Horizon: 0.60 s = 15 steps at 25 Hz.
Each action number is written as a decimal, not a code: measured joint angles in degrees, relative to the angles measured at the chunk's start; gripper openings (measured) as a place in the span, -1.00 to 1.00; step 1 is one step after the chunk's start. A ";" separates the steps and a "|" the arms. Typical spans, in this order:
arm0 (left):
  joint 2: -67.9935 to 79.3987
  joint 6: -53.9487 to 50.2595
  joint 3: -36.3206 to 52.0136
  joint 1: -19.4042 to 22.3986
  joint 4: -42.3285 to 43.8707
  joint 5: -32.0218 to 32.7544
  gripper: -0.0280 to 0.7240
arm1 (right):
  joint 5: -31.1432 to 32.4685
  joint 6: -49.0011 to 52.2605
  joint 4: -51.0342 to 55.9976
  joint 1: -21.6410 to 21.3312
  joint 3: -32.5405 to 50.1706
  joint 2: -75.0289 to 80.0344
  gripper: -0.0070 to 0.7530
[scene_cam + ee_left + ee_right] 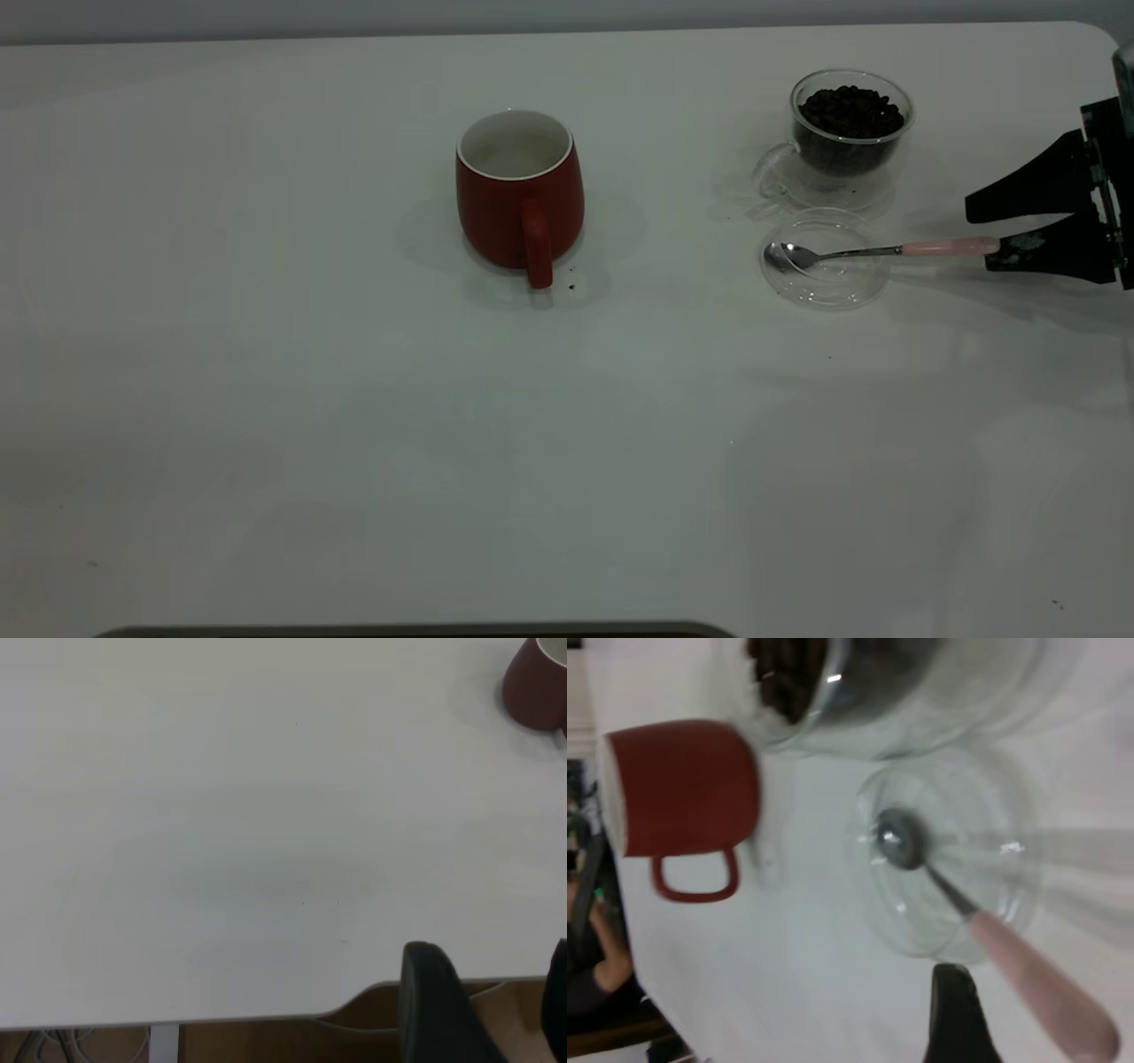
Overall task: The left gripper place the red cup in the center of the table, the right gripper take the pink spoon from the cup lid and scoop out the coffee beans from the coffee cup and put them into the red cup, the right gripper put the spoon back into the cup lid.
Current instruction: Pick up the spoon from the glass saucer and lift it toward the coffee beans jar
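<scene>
The red cup [518, 190] stands upright near the middle of the table [354, 425], handle toward the camera, and looks empty; it also shows as the red cup [534, 687] and the red cup [682, 784]. At the right, the coffee cup [850, 124] holds coffee beans [852, 108]. In front of it lies the cup lid [824, 288] with the pink spoon [886, 251] resting in it, its handle pointing right. My right gripper [982, 237] is open, level with the handle's end; one of its fingers [952, 1014] sits beside the handle. My left gripper [496, 1010] hangs open off the table edge, holding nothing.
A dark speck [574, 286] lies by the red cup's handle. A dark strip [416, 631] marks the table's near edge. A person's arm [585, 979] shows beyond the far side of the table in the right wrist view.
</scene>
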 joint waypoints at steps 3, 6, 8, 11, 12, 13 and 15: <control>0.00 0.00 0.00 0.00 0.00 0.00 0.02 | 0.05 0.12 0.00 0.00 0.00 0.00 0.39; 0.00 0.00 0.00 0.00 0.00 0.00 0.02 | 0.61 0.26 0.00 0.31 0.00 0.00 0.39; 0.00 0.00 0.00 0.00 0.00 0.00 0.02 | 1.15 0.26 0.12 0.68 0.00 0.14 0.39; 0.00 0.00 0.00 0.00 0.00 0.00 0.02 | 1.65 0.26 1.07 1.36 0.00 1.45 0.39; 0.00 0.00 0.00 0.00 0.00 0.00 0.02 | 1.75 0.26 1.43 1.59 0.00 2.03 0.39; 0.00 0.00 0.00 0.00 0.00 0.00 0.02 | 1.88 0.26 1.76 1.92 0.00 2.50 0.39; 0.00 0.00 0.00 0.00 0.00 0.00 0.02 | 2.33 -0.14 3.10 2.42 0.00 2.99 0.39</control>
